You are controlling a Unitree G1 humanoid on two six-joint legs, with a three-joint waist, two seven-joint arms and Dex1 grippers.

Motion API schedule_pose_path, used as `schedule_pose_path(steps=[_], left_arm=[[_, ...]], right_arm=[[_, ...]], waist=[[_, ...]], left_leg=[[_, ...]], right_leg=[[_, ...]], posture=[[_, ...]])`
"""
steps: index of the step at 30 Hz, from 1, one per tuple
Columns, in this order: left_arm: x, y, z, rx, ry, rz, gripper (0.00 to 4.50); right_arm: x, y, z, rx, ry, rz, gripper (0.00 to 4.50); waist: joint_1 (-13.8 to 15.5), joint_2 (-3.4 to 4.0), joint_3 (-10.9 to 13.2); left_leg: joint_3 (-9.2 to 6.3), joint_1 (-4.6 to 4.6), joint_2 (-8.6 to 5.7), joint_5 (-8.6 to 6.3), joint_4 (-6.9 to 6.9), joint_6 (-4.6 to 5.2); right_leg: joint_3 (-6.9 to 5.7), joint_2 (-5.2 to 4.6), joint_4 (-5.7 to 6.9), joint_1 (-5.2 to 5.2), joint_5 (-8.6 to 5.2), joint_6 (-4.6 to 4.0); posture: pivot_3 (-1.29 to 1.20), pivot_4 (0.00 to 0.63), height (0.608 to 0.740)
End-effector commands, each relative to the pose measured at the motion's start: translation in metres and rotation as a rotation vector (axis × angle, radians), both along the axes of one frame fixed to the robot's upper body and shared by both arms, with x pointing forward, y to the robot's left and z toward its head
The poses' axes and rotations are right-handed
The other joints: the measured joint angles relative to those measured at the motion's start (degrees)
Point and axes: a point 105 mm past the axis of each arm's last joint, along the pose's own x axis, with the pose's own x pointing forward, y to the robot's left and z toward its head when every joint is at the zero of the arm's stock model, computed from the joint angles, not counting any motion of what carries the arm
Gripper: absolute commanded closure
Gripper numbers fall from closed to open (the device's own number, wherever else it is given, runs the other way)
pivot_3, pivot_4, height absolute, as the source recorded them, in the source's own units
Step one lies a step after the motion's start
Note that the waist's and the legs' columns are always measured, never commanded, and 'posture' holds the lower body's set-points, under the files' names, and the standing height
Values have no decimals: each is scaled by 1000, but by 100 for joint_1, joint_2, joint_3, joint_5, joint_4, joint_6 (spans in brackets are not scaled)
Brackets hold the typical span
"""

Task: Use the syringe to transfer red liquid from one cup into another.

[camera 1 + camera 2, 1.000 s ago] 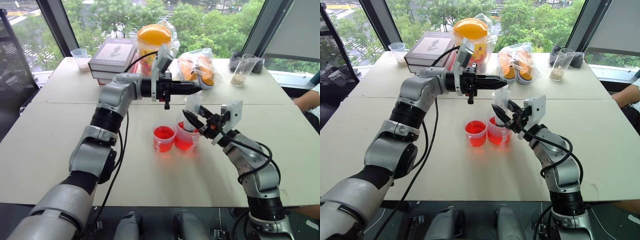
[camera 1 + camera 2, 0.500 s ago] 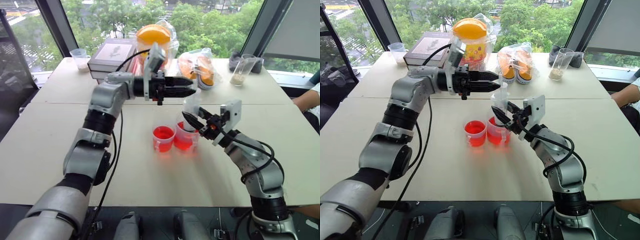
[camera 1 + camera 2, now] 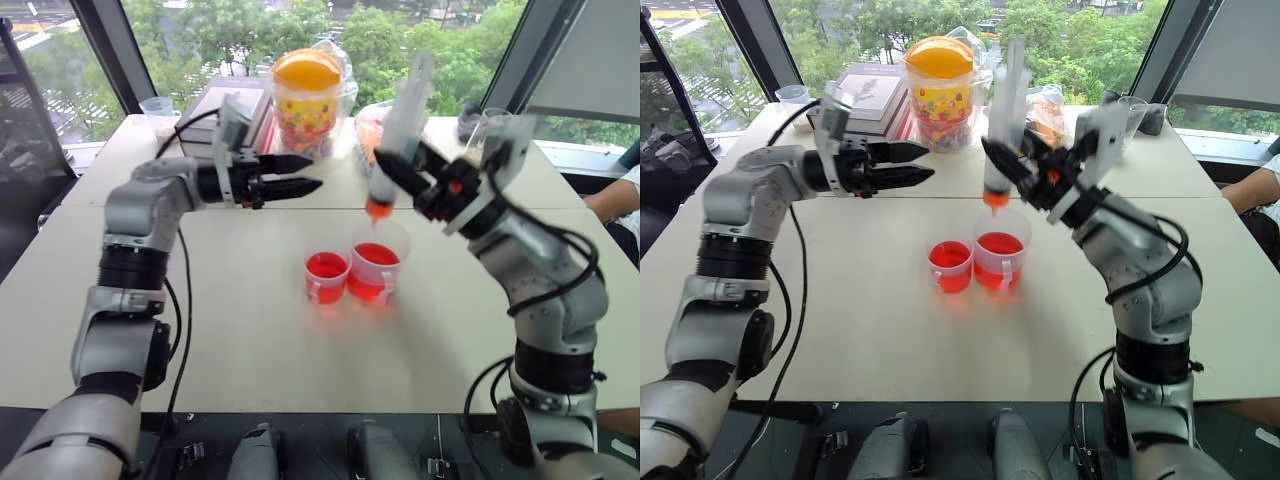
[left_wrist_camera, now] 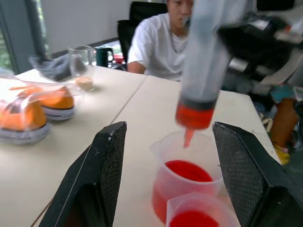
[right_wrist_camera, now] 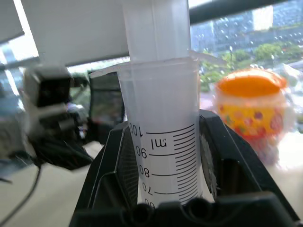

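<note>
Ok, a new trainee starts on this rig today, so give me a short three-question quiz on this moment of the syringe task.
1. True or false: the right gripper is shut on the syringe.
2. The syringe's orange tip hangs over which cup? A) the taller cup B) the shorter cup C) the cup with beige powder
3. Fill in: the left gripper is ____ and holds nothing.

Key:
1. True
2. A
3. open

Head stereo downward; wrist close-ups
</note>
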Motion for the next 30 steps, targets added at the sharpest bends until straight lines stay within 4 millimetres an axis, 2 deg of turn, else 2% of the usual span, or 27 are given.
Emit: schedule_pose_path(steps=[1,5,8,12,17,25,30], left_arm=[[-5,14,12,-14,-49,41,1549],[-9,20,13,-11,-49,57,1549],[-13,19,16,-10,-52,52,1549],[-20,14,22,-19,-57,22,1549],[-26,9,36,-60,-56,-34,1549],[-21,-5,59,-96,-88,-107,1549],[-18,-17,59,-69,-107,-139,1549]], right_arm=[[-15,20,13,13,-34,123,3095],[-14,37,-5,-14,10,174,3095],[-13,46,-29,-51,52,192,3095],[-9,47,-57,-87,92,174,3095],[-6,45,-64,-92,93,143,3095],[-5,47,-71,-106,91,129,3095],[-4,48,-74,-120,91,125,3095]], waist=[[14,0,0],[25,0,0],[22,-1,-1],[10,-1,-1],[-9,-1,-1],[7,-1,-1],[5,-1,-1]], left_leg=[[2,-1,0,0,0,0],[6,-5,-3,0,2,0],[6,-5,-4,0,4,0],[5,-5,-4,0,3,0],[4,-1,-3,0,3,0],[4,-2,-4,0,3,0],[4,-3,-4,0,3,0]], right_leg=[[0,-1,-1,0,0,0],[0,-5,-3,1,0,0],[0,-6,-3,4,0,0],[0,-5,-2,3,0,0],[2,-2,1,2,0,1],[1,0,-1,3,0,0],[1,0,-1,2,0,0]], posture=[[0,150,740],[0,150,740],[0,150,740],[0,150,740],[0,150,740],[0,150,740],[0,150,740]])
